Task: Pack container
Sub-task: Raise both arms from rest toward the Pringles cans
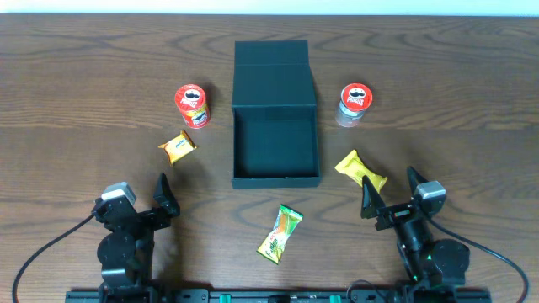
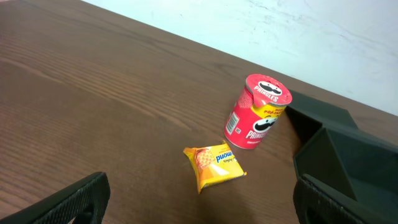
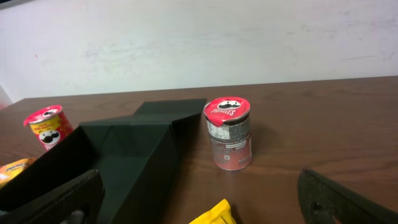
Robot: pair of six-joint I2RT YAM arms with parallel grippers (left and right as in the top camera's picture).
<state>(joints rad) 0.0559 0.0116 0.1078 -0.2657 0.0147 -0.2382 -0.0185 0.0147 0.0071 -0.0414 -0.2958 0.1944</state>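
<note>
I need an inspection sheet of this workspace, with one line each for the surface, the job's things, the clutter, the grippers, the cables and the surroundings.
Surface: brown wood-grain table, no spill seen.
Job's things: dark teal container, lid folded back open, nothing inside.
Clutter: red Pringles can and orange packet left of the container; grey Pringles can and yellow packet on its right; green packet in front.
Grippers: left gripper and right gripper both open, holding nothing.
Cables: a black cable trails from the left arm, a second cable from the right arm.
Surroundings: pale wall behind the table; nothing else seen.
</note>
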